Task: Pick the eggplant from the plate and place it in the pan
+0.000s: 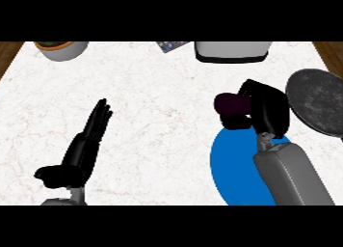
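The dark purple, rounded eggplant (232, 104) sits clasped in the curled fingers of the right hand (265, 112), at the far rim of the glossy blue plate (235, 164). Just right lies the round, mottled grey pan (322, 101). The left hand (82, 149) rests with fingers straight on the white marble counter (153, 96), well apart.

Counter (153, 91) is showing white marble with faint veining; wood-brown strips at both edges. Plate (235, 159) is showing solid bright blue. Eggplant (231, 103) is showing dark purple. Pan (322, 101) is showing speckled dark grey. Both hands black, forearms grey; planter (62, 49) pale grey
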### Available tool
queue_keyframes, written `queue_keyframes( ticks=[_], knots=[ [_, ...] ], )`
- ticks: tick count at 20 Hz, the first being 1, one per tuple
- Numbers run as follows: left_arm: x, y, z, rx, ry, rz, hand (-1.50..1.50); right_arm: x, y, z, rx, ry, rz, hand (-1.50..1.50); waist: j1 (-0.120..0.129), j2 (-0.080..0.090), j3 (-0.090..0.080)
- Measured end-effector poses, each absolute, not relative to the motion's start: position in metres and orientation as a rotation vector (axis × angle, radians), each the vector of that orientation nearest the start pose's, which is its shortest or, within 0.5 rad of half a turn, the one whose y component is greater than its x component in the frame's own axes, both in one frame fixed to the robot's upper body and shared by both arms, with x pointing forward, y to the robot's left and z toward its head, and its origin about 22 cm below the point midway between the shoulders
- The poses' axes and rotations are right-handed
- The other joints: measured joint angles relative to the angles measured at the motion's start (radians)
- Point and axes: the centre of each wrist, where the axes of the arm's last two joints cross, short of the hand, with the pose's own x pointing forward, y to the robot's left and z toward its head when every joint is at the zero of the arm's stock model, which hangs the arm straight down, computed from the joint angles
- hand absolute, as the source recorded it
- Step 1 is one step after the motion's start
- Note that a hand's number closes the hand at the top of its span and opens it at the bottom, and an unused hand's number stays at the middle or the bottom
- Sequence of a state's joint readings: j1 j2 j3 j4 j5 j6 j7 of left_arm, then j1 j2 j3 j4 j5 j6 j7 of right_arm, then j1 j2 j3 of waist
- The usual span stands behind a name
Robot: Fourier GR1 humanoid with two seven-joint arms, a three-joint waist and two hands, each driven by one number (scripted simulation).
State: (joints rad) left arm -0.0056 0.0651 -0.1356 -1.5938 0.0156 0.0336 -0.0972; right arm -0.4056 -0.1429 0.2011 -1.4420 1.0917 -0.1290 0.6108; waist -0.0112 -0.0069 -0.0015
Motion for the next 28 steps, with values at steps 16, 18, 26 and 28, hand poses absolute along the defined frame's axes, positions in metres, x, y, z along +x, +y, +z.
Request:
queue_keyframes(
  ticks=[16, 18, 26, 28],
  knots=[
    [0.245, 0.203, 0.007, -0.068, -1.699, -0.126, 0.0, 0.329, -0.283, 0.074, -1.27, -1.314, 0.198, 1.5, 0.015, 0.009, 0.002],
    [0.244, 0.203, 0.009, -0.068, -1.698, -0.134, 0.0, 0.332, -0.302, 0.065, -1.331, -1.309, 0.188, 1.5, 0.018, 0.01, 0.002],
    [0.249, 0.207, 0.009, -0.077, -1.708, -0.143, 0.0, 0.351, -0.379, 0.053, -1.54, -1.308, 0.085, 1.5, 0.033, 0.016, 0.004],
    [0.25, 0.202, 0.011, -0.08, -1.71, -0.144, 0.0, 0.352, -0.397, 0.05, -1.556, -1.316, 0.049, 1.5, 0.035, 0.016, 0.004]
  ],
)
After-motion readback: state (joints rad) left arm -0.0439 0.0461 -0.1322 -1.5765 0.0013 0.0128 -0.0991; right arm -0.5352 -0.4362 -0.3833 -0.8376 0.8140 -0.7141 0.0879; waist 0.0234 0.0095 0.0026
